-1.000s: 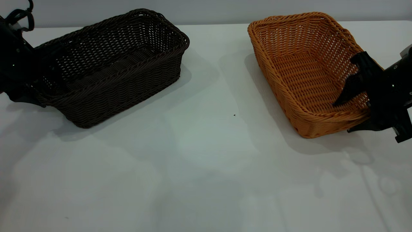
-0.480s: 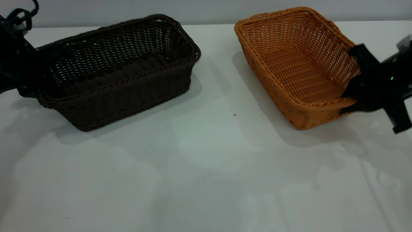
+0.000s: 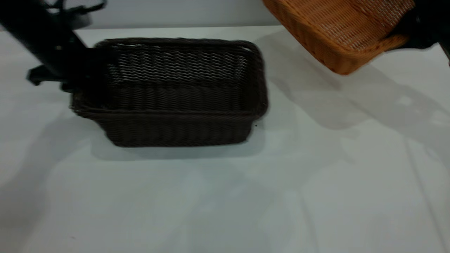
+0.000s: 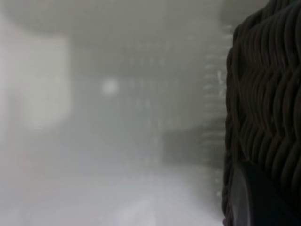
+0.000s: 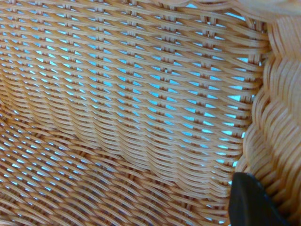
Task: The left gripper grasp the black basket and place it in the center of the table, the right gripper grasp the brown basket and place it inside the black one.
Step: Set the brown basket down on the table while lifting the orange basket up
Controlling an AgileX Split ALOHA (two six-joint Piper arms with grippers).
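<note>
— Two baskets are in hand at once. The left gripper (image 3: pixel 82 75) is clamped on the short end wall of the black basket (image 3: pixel 175 102), which sits on or just above the table (image 3: pixel 225 196), left of the middle. The right gripper (image 3: pixel 404 33) is closed on an end rim of the brown basket (image 3: pixel 337 31), held tilted in the air at the far right.

— How should this step go?

— The black one probably wants nudging a little rightward, set flat and let go before anything comes down. The brown basket is best levelled and turned to match the long axis; the two look alike in size, so a skewed entry would likely catch on the rim.

— What do the wrist cameras add?

— The right wrist view shows weave right against a dark finger (image 5: pixel 251 202), confirming a deep bite. The left wrist view shows dark wicker (image 4: pixel 265 108) beside its finger (image 4: pixel 263 200). Only the exterior view shows the baskets well apart.
</note>
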